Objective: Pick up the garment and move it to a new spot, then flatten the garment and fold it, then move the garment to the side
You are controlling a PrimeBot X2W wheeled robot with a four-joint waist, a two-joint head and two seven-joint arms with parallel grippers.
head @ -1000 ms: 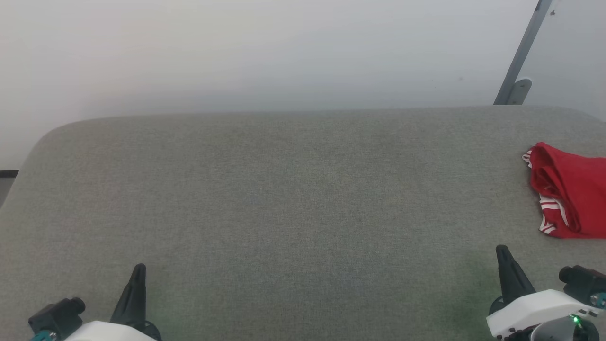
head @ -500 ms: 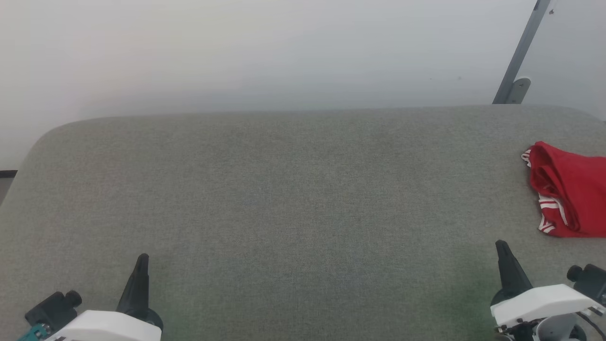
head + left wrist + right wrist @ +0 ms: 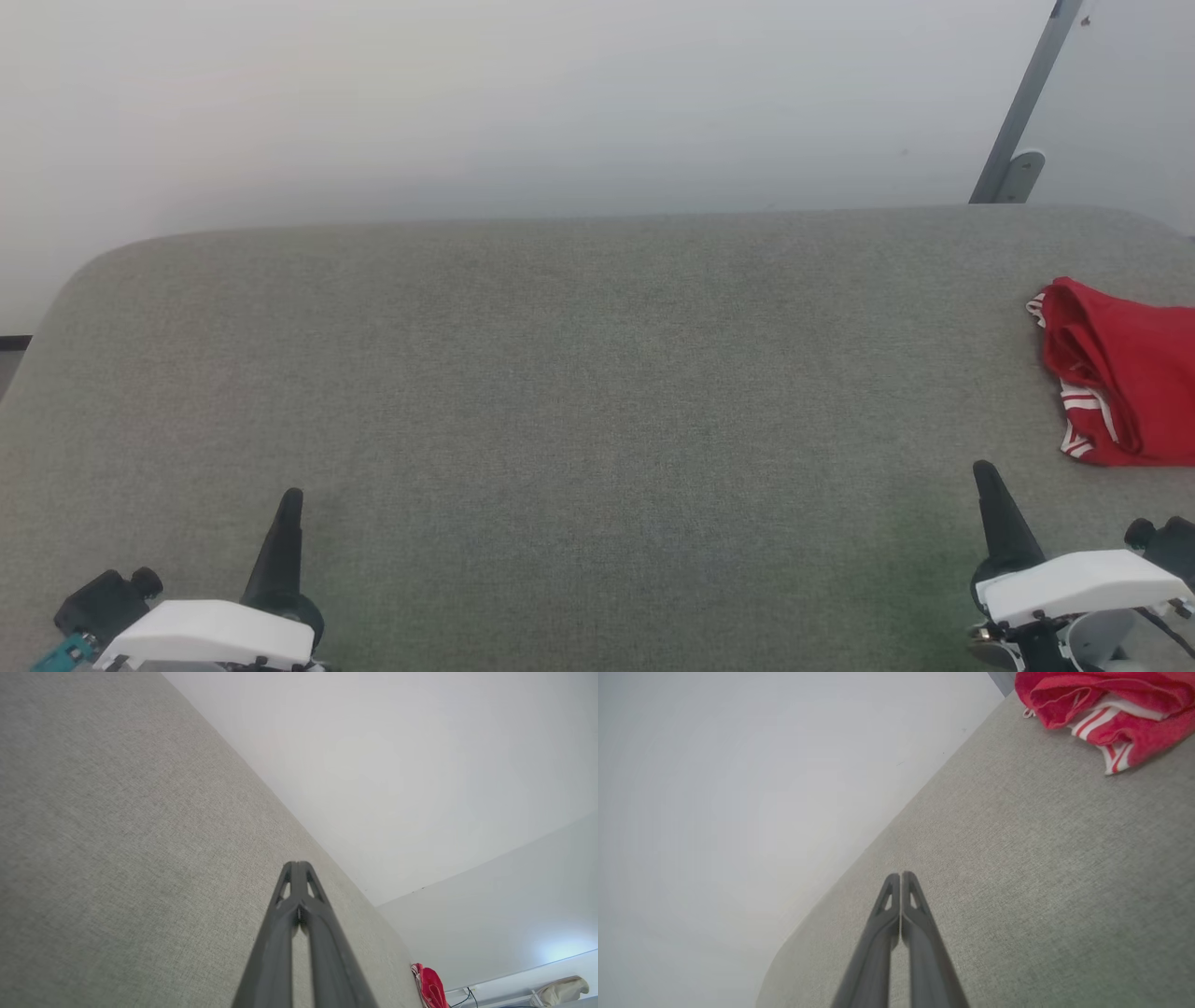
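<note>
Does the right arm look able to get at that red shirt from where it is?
Probably yes: only bare grey surface lies between the right gripper and the garment, though its jaws are shut.

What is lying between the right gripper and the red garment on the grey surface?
Nothing: only bare grey fabric surface separates the right gripper from the garment. The head view and the right wrist view both show this.
</note>
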